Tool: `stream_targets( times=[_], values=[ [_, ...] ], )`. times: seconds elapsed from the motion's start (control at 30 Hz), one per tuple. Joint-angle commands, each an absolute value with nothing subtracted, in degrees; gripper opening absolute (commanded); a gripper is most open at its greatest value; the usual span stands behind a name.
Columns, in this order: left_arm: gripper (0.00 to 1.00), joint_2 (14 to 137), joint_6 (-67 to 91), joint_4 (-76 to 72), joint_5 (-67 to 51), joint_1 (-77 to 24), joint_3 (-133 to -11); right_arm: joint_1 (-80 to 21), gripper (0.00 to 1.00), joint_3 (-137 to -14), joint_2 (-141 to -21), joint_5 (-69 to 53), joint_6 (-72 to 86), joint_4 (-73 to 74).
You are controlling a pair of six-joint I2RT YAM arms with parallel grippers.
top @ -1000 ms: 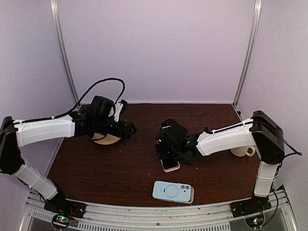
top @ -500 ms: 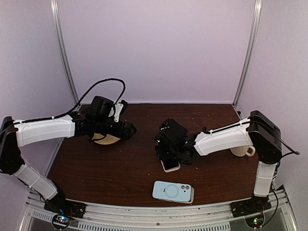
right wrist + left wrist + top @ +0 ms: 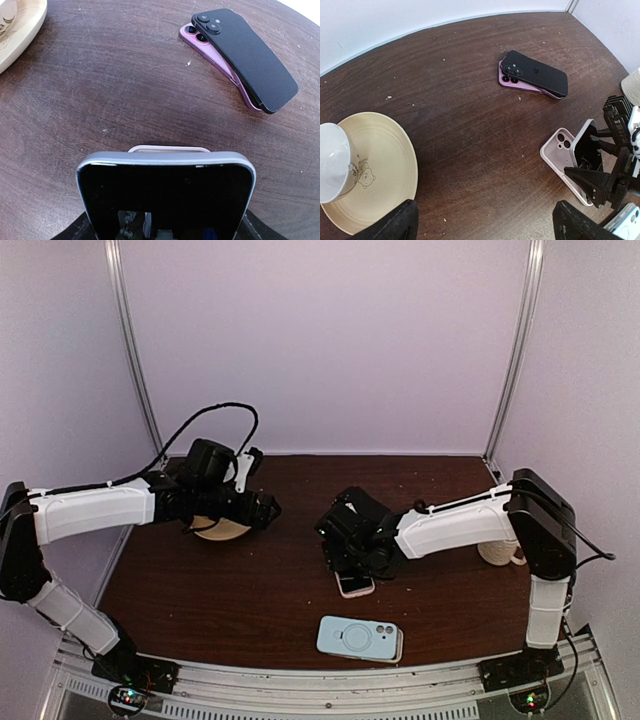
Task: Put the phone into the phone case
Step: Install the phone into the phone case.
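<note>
**Just over the case: phone held tilted**

Gripped in the right tool (image 3: 347,548), the phone (image 3: 165,195) stands steeply tilted, dark screen toward the wrist camera, its lower end down at the pink case (image 3: 559,156). Whether the two touch cannot be told. The case lies flat on the bench (image 3: 250,610), mid-bench. Farther back, a black phone (image 3: 536,73) rests on a purple phone (image 3: 506,80). To the left, the left tool (image 3: 482,227) hovers with its fingers spread wide and holds nothing, near a cream plate (image 3: 385,170) carrying a white cup (image 3: 334,161).
</note>
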State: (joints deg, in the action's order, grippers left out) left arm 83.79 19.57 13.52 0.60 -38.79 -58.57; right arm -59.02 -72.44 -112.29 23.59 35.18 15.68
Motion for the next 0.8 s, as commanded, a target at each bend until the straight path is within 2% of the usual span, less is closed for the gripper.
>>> stream_targets(
  times=[0.0,0.2,0.4,0.63,0.77],
  values=[
    [0.98,82.02,18.48,12.45,0.65,-38.06,-58.10,-59.15,0.00,-74.01,-114.65,23.20,38.92,21.10],
    [0.98,81.14,18.37,12.69,0.91,-38.06,-58.13,-58.27,0.00,-75.42,-114.59,24.85,40.52,23.94],
    [0.97,78.38,16.88,12.02,1.86,-38.06,-57.63,-58.09,0.00,-73.98,-115.31,23.61,40.69,18.17],
    [0.98,78.56,17.53,11.88,1.23,-38.06,-57.49,-58.10,0.01,-71.19,-115.10,27.24,41.55,18.84],
    [0.98,78.09,17.13,11.71,1.85,-38.06,-57.48,-58.10,0.25,-69.76,-115.93,26.37,41.82,16.33]
  ],
)
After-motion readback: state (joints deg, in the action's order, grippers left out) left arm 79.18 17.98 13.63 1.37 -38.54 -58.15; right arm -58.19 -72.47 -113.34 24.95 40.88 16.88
